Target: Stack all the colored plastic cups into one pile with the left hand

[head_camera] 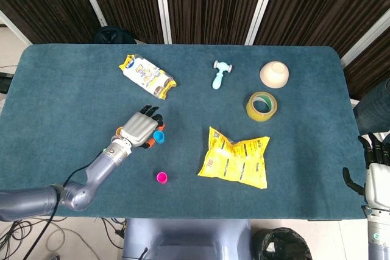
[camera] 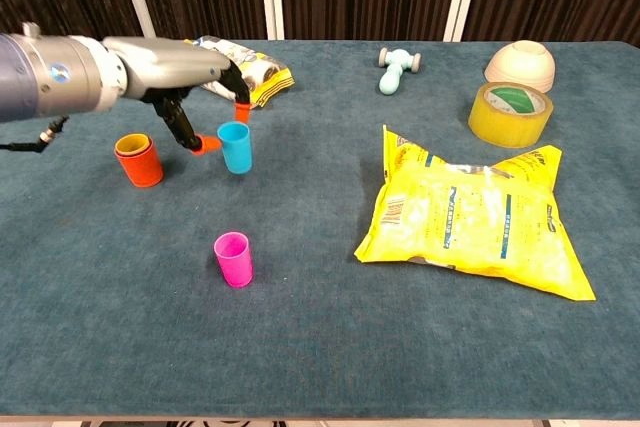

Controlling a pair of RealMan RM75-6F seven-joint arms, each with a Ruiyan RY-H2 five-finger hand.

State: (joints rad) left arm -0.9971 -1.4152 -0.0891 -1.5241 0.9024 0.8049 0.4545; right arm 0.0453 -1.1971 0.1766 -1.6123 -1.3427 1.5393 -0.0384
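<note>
My left hand (head_camera: 139, 129) (camera: 175, 72) pinches the blue cup (head_camera: 158, 136) (camera: 235, 146) between thumb and a finger, and the cup hangs upright just above the cloth. To the left of it stands the orange cup (camera: 138, 159), mostly hidden under the hand in the head view (head_camera: 120, 131). The pink cup (head_camera: 162, 178) (camera: 233, 258) stands alone nearer the front edge. My right hand (head_camera: 375, 168) stays off the table's right front corner, fingers apart, holding nothing.
A yellow bag (head_camera: 236, 158) (camera: 470, 217) lies right of the cups. Behind it are a tape roll (head_camera: 262, 106), an upturned bowl (head_camera: 274, 73) and a toy hammer (head_camera: 219, 72). A snack packet (head_camera: 147, 76) (camera: 250, 62) lies just behind my left hand.
</note>
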